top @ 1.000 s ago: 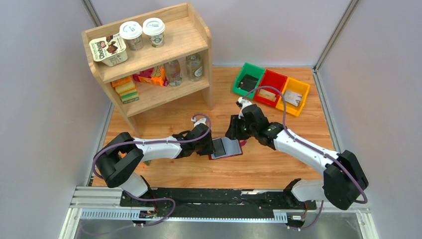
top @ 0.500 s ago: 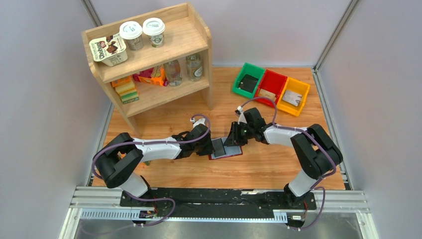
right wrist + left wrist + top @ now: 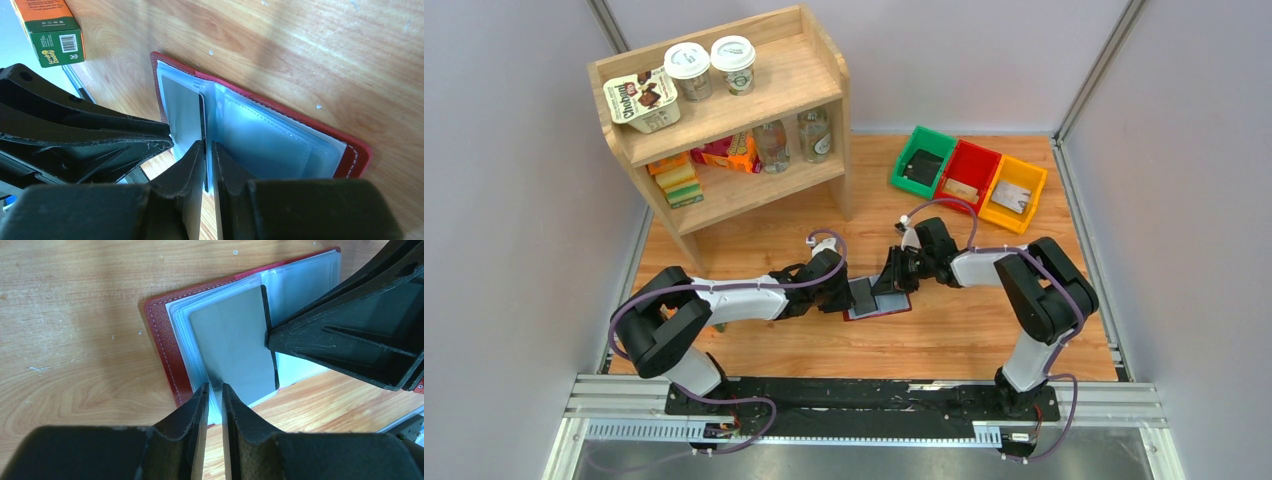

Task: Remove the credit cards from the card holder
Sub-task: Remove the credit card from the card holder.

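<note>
The card holder (image 3: 886,305) lies open on the table, maroon with clear grey sleeves (image 3: 265,140). A greyish credit card (image 3: 232,345) sits in the top sleeve on the holder's left half, with a black edge showing behind it. My left gripper (image 3: 214,389) is shut on the near edge of that sleeve stack (image 3: 197,370), at the holder's left side (image 3: 856,295). My right gripper (image 3: 209,146) comes in from the right (image 3: 894,280). Its jaws are closed to a thin slit on the dark card edge (image 3: 202,117) at the holder's middle fold. The two grippers nearly touch.
A wooden shelf (image 3: 724,120) with cups and bottles stands at the back left. Green (image 3: 922,160), red (image 3: 969,175) and yellow (image 3: 1014,192) bins sit at the back right. An orange and green box (image 3: 50,30) lies near the left arm.
The right arm folded its elbow inward and its gripper dropped onto the holder's middle, jaws narrowing from open to a slit. The left gripper stayed put on the sleeves.
</note>
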`<state>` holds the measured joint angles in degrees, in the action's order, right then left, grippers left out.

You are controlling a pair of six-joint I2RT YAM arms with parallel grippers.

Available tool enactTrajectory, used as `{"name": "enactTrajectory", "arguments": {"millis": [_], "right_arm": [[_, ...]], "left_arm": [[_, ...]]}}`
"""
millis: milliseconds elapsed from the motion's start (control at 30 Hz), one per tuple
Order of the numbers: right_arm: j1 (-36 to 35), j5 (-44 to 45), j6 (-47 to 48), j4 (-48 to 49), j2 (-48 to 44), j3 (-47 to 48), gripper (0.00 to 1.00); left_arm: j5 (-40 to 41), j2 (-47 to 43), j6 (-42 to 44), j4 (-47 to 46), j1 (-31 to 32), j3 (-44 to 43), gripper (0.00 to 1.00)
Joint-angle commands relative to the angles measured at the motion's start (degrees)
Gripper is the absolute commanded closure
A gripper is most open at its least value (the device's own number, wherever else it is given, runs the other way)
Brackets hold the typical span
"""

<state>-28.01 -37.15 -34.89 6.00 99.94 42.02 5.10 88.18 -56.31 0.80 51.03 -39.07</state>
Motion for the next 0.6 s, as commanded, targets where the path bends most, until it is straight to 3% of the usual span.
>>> {"name": "enactTrajectory", "arguments": {"millis": [0, 567], "right_arm": [[1.2, -2.2, -0.3, 2.8, 0.3, -1.0, 0.83], [1.6, -12.2, -3.6, 13.4, 4.0, -1.1, 0.81]], "left_arm": [[1.2, 0.3, 0.5, 5.7, 0.4, 2.2, 0.75], [1.1, 0.3, 0.5, 5.5, 0.4, 2.4, 0.76]]}}
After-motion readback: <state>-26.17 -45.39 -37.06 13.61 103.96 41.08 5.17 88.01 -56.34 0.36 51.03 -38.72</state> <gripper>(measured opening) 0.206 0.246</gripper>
